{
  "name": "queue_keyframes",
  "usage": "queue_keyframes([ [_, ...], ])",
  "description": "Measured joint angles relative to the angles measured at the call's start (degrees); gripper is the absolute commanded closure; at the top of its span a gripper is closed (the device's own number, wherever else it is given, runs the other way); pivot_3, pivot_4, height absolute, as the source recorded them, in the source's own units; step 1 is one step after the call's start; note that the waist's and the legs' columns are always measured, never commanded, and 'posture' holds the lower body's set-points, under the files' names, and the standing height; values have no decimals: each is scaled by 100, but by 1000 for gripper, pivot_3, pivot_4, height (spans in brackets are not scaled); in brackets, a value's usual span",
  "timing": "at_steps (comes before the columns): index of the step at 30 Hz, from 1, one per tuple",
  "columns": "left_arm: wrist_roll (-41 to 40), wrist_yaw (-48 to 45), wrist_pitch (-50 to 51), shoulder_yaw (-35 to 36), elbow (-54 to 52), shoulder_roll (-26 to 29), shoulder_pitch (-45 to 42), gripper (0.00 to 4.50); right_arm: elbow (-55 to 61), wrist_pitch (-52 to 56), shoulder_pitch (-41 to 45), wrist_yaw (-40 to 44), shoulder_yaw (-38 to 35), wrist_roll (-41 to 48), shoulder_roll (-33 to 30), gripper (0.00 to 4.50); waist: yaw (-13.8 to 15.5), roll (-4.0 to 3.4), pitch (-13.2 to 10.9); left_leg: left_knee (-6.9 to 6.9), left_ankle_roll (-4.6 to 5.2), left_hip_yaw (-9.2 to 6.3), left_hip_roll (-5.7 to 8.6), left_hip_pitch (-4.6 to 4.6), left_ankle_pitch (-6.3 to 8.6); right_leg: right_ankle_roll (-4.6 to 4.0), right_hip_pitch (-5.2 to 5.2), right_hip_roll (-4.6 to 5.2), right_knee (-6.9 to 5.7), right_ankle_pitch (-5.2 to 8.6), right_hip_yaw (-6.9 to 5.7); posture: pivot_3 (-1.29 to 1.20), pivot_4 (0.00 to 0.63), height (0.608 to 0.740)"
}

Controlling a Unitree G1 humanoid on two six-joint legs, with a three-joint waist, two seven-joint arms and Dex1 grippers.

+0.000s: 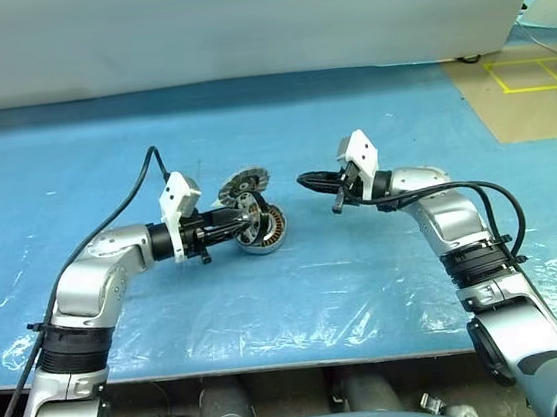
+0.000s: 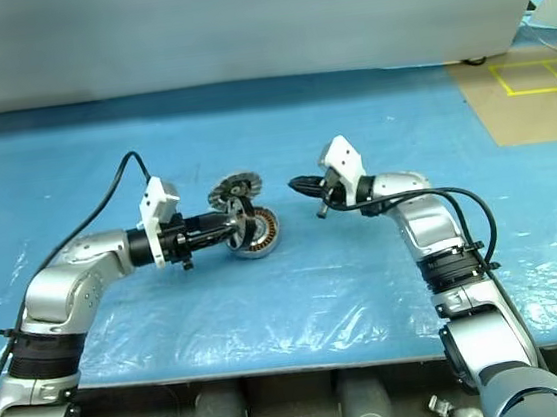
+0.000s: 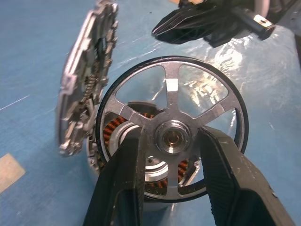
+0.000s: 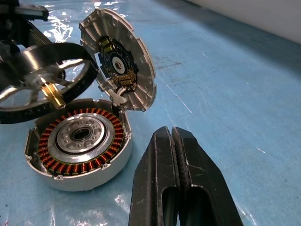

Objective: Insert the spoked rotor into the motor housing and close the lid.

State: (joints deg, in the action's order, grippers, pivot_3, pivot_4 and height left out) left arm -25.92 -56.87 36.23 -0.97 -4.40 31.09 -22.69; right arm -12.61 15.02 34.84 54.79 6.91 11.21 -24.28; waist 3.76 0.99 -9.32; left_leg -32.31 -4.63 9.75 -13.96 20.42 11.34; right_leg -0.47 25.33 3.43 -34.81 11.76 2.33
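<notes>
Spoked rotor [image 3: 171,136]: thin black ring, pale spokes, brass shaft tip at hub; held on edge just above motor housing [image 4: 80,148], tilted. Housing on blue sheet [image 1: 367,279], copper windings exposed. Lid [image 4: 120,59] stands open, hinged at housing rim. Left gripper [image 3: 171,176] part-open, fingers clamping rotor hub. Right gripper [image 4: 175,155] closed, empty, near housing. Right wrist view shows lid's inner circuit face; left wrist view its edge.

Bright, even overhead light fills the scene; white glare streaks the crinkled clear plastic sheet [image 1: 299,302] over the blue bench [image 1: 71,152], with soft, faint shadows.
</notes>
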Motion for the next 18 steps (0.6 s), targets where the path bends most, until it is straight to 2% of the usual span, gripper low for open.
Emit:
queue_keyframes([
  [11,164,-13,-260,-212,151,14,-24,3105,8,-2,-196,4,0,-1,-45,4500,1,0,0,-1,0,0,0,-4,0,0,-1,0,-4,0,1,0,150,740],
  [18,437,-30,-260,-476,152,335,-30,3105,8,-22,-195,4,1,-5,-75,4500,3,-1,0,-1,0,1,1,-19,0,0,-12,1,-5,0,3,0,150,740],
])
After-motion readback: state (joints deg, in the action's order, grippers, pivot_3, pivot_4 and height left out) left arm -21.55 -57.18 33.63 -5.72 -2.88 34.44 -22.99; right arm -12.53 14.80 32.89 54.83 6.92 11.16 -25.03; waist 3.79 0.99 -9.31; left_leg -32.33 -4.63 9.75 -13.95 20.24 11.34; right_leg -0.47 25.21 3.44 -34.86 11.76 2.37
